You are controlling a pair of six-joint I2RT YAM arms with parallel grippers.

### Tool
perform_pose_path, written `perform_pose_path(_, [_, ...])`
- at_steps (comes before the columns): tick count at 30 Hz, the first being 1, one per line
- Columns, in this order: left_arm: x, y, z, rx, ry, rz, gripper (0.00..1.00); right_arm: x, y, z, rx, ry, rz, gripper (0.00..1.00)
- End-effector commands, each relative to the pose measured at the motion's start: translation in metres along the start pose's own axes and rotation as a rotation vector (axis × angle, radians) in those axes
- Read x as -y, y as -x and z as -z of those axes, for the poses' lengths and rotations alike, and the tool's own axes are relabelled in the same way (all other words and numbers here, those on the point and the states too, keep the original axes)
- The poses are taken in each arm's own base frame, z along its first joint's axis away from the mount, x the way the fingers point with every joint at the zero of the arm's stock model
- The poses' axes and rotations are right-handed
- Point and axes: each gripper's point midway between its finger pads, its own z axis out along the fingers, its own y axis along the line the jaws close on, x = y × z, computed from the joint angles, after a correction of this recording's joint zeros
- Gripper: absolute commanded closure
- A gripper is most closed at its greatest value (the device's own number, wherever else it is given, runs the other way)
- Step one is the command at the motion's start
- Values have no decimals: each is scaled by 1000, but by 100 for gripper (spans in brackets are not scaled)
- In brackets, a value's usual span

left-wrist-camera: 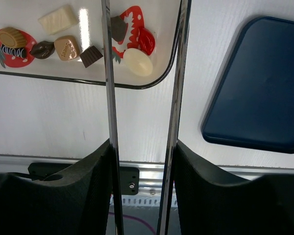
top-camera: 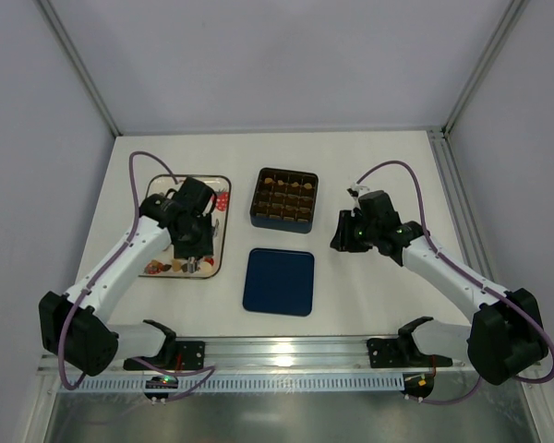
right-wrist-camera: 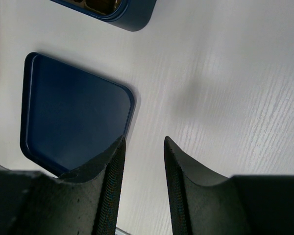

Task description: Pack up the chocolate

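Note:
The chocolate, several small pieces, lies on a glossy white tray point(left-wrist-camera: 152, 78) printed with strawberries: a white block point(left-wrist-camera: 59, 18), a ridged tan oval point(left-wrist-camera: 12, 36), a dark leaf shape point(left-wrist-camera: 41, 49), a light brown piece point(left-wrist-camera: 67, 47), a dark square point(left-wrist-camera: 91, 55) and a white oval point(left-wrist-camera: 137, 61). My left gripper point(left-wrist-camera: 143, 143) hangs over the tray's near part point(top-camera: 192, 242), partly open, holding thin metal tongs point(left-wrist-camera: 109, 98). The tong blades stand apart, the white oval shows between them, and their tips run out of view. My right gripper point(right-wrist-camera: 144, 142) is open and holds nothing above bare table point(top-camera: 346, 235).
The square dark-blue box point(top-camera: 283, 198) with its brown grid insert stands at the middle back, and its corner shows in the right wrist view point(right-wrist-camera: 127, 12). Its flat blue lid point(top-camera: 278, 281) lies in front of it, between the arms. A metal rail point(top-camera: 286, 355) runs along the near edge.

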Motion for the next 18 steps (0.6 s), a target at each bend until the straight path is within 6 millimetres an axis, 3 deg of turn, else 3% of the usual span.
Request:
perform_pose_path(1, [-2,9,-3,38,-4,-1,53,-9,11,-1,37,29,5,60])
perform_pose_path(18, [-10,21,-31,-13,15,4,54,-9,11,-2,39,28,2,60])
